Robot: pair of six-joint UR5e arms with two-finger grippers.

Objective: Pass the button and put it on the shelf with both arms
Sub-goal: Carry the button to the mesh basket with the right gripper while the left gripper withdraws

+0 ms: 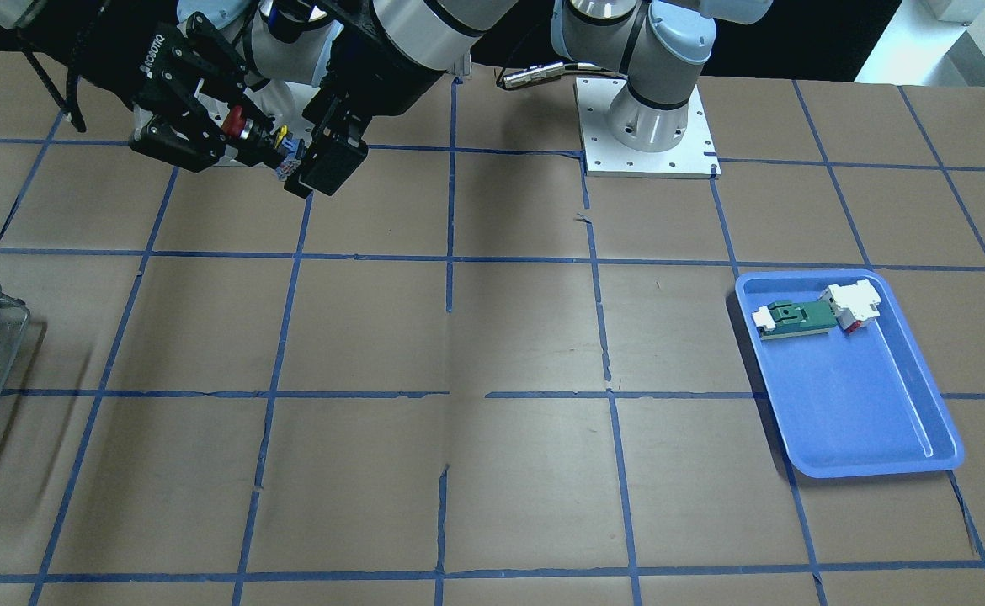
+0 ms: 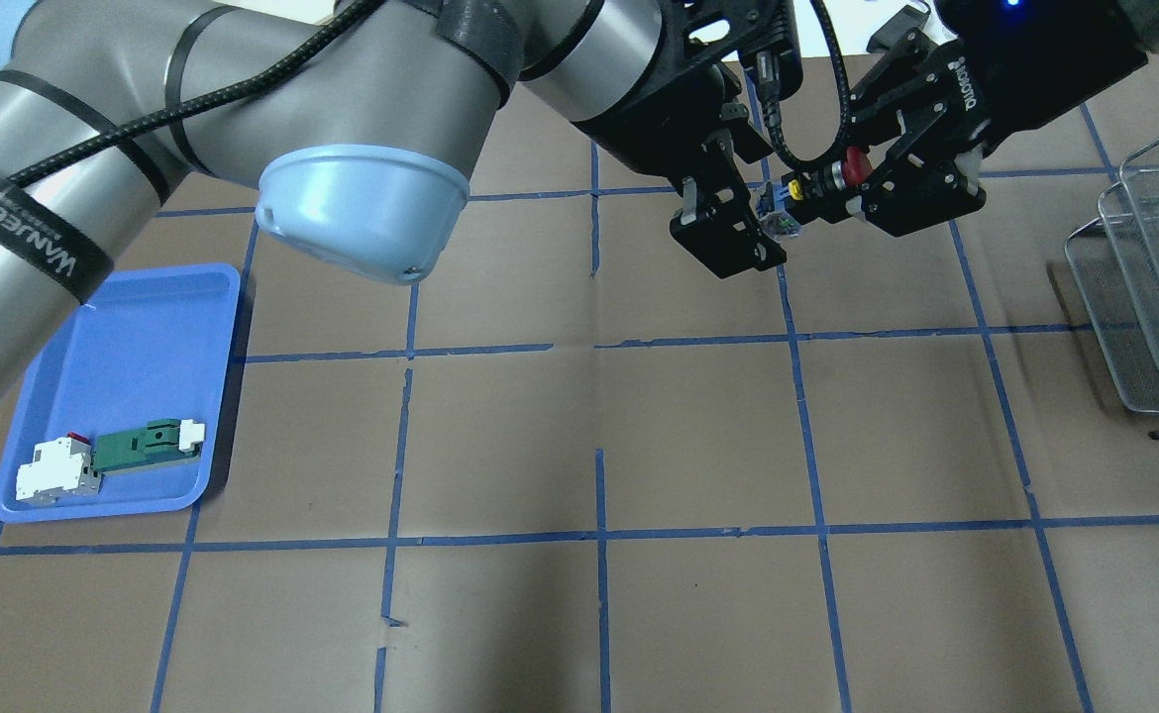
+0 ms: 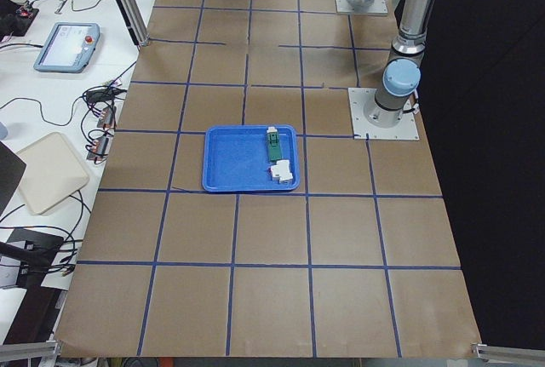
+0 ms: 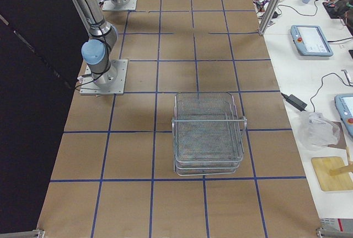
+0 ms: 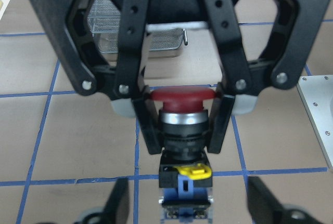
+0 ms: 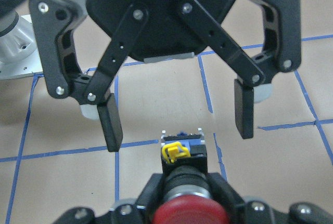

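Observation:
The button [image 5: 182,95], with a red cap and a black body, is held in the air by its body between the fingers of my right gripper [image 5: 183,141], which is shut on it. It also shows in the overhead view [image 2: 855,163] and the front view [image 1: 236,124]. My left gripper [image 6: 177,128] is open. Its fingers stand on either side of the button's blue-and-yellow rear end without touching it. The two grippers face each other above the table's robot side [image 2: 768,223]. The wire shelf [image 4: 208,133] stands on the table at my right [image 2: 1154,267].
A blue tray [image 1: 846,421] lies at my left and holds a green-and-white flat part [image 1: 795,318] and a white block with red [image 1: 853,303]. The left arm's base plate [image 1: 648,126] is bolted to the table. Blue tape lines grid the brown tabletop.

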